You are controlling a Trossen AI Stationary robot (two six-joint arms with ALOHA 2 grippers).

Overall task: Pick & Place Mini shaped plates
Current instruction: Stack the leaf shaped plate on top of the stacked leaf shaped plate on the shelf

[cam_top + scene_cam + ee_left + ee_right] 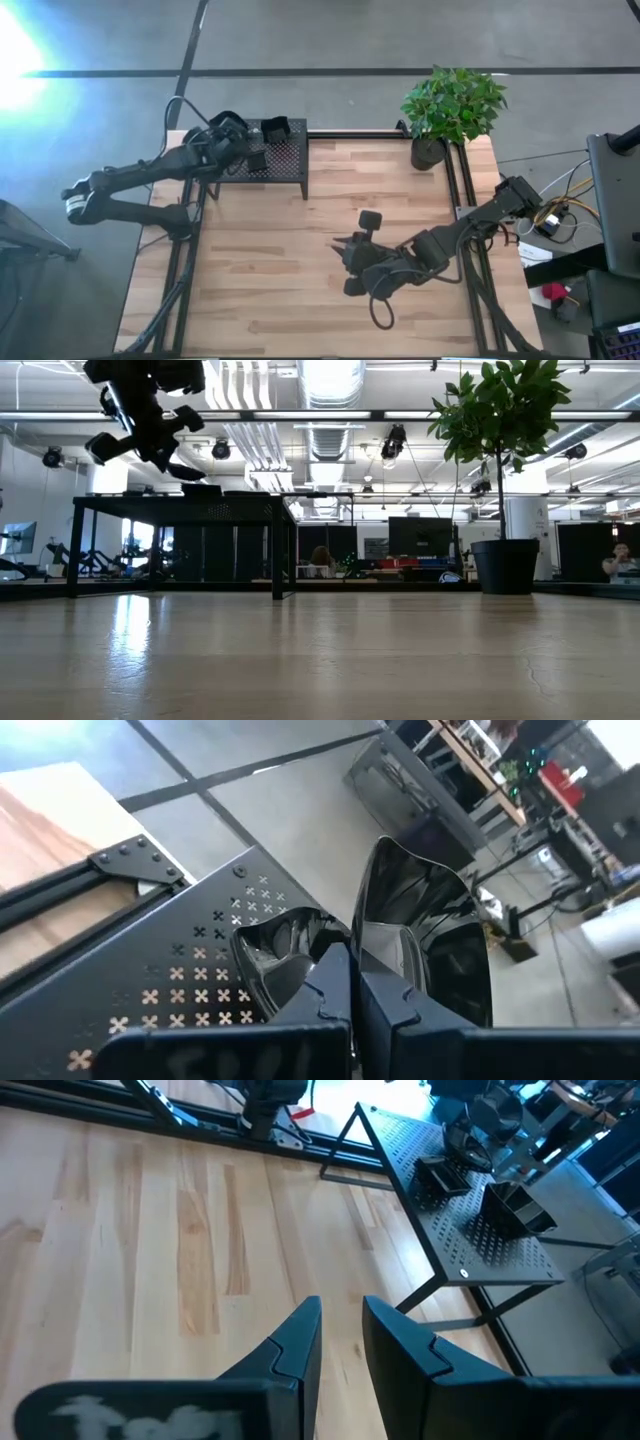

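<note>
Gripping a mini plate, left tool overhangs stand.

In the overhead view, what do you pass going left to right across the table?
Left gripper over the stand → right gripper above the bare wood → potted plant.

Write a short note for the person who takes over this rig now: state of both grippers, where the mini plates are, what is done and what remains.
Left gripper: above the perforated stand, shut on a glossy black mini plate.
Right gripper: over the bare wooden table, holding nothing, fingers slightly apart.
Other mini plates sit on the stand.
Done: one plate gripped.
Left: place it, then the rest. No plate is visible on the wood.
</note>
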